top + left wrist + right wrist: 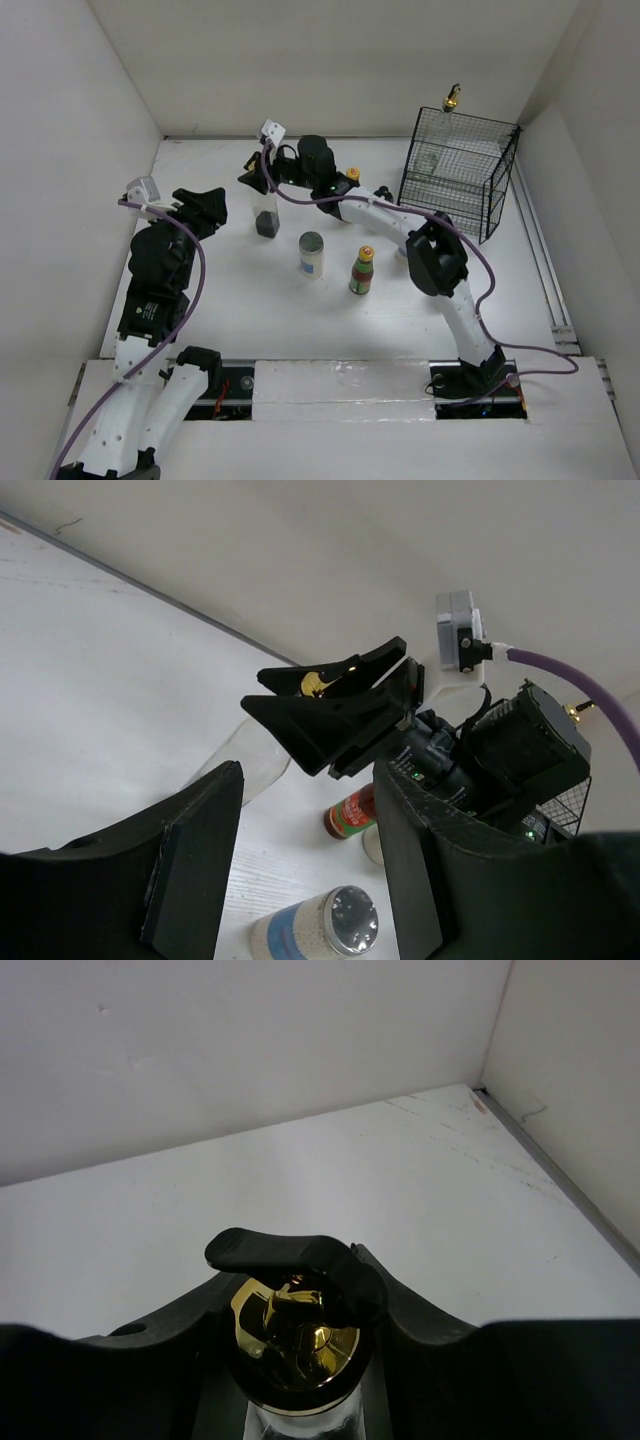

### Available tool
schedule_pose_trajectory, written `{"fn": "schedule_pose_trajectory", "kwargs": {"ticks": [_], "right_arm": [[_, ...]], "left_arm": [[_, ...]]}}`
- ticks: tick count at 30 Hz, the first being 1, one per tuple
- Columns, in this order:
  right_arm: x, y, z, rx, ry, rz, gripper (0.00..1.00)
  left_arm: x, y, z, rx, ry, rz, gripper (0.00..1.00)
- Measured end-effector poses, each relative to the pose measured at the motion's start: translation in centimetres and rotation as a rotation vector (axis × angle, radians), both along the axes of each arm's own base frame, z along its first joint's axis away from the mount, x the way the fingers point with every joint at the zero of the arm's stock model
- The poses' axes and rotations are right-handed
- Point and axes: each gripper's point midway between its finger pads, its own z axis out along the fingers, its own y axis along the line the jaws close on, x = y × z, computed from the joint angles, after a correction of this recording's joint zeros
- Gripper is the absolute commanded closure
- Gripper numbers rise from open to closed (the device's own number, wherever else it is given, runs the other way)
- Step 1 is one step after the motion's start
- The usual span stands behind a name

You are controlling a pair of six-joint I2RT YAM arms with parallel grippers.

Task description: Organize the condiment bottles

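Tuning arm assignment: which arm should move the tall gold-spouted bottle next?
Right. The right gripper is closed on the gold-spouted bottle at its top; the left gripper sits open beside it, empty.

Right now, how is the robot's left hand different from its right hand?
The left hand is open and holds nothing; the right hand is shut on the gold top of a clear bottle. The right hand reaches farther back than the left hand. Both are black.
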Motion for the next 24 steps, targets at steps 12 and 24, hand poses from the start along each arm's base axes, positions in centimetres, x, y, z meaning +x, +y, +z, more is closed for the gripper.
{"fn": "schedule_pose_trajectory", "kwargs": {"ticks": [12, 24], "right_arm": [[-2.3, -10.7, 19.1, 0.259, -0.088, -0.21, 0.86], [-3.8, -35.5, 31.8, 0.444, -0.263, -0.731, 0.87]], "left_arm": [[0.0, 0.0, 0.0, 0.0, 0.0, 0.0, 0.49], [0.2, -0.2, -0.3, 0.003, 0.01, -0.01, 0.49]]}}
